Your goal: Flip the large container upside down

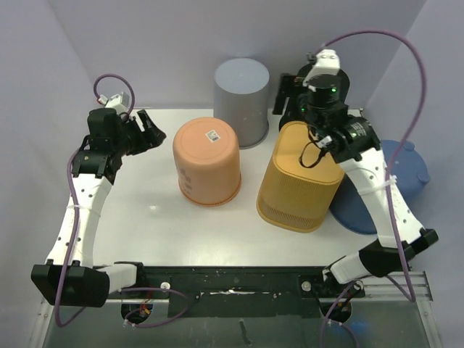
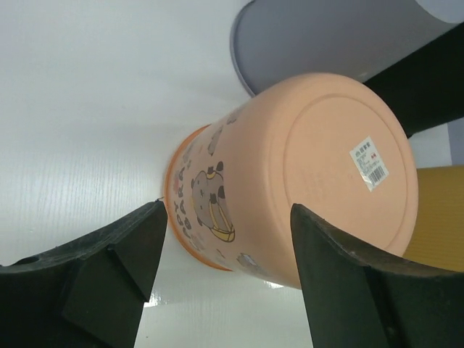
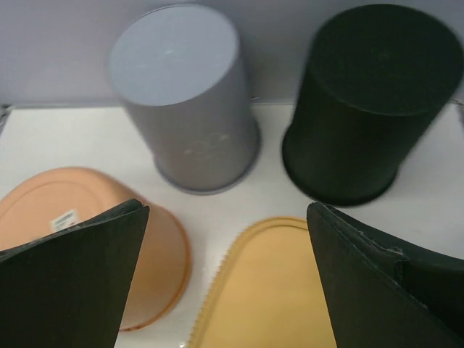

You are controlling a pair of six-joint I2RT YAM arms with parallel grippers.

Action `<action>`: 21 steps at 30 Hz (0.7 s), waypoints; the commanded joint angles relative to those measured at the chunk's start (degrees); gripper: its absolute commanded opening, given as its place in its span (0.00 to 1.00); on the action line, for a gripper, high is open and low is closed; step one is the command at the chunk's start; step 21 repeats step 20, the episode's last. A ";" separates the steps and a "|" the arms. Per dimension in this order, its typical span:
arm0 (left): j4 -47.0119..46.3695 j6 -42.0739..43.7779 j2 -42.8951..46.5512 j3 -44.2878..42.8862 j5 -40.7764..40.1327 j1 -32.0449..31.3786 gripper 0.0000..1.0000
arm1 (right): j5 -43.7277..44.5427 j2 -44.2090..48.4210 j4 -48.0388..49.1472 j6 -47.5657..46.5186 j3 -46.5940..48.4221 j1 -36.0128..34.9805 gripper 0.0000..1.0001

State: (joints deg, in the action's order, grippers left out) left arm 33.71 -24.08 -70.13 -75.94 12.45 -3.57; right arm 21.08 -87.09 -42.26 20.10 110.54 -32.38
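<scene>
The large yellow ribbed container [image 1: 297, 181] stands base up at the table's centre right; its top shows in the right wrist view [image 3: 275, 290]. My right gripper [image 1: 308, 109] hovers over its far edge, open and empty [image 3: 228, 217], fingers spread either side of the yellow top without touching it. My left gripper [image 1: 152, 134] is open and empty [image 2: 226, 217], just left of an orange bucket [image 1: 206, 159], not touching it.
The orange bucket [image 2: 312, 174] stands base up with a label on it. A grey container [image 1: 243, 98] [image 3: 181, 94] and a black one [image 3: 362, 94] stand base up at the back. A blue round container stands at the right edge.
</scene>
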 commanded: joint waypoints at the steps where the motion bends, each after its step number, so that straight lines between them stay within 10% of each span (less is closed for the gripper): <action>1: 0.10 -6.10 -0.62 -2.42 -7.52 0.50 0.69 | 8.07 6.46 1.03 -1.54 -4.87 5.41 0.98; 21: 2.41 -7.23 -1.38 -3.36 -14.85 0.49 0.68 | 8.62 19.97 7.39 3.88 -20.62 15.85 0.98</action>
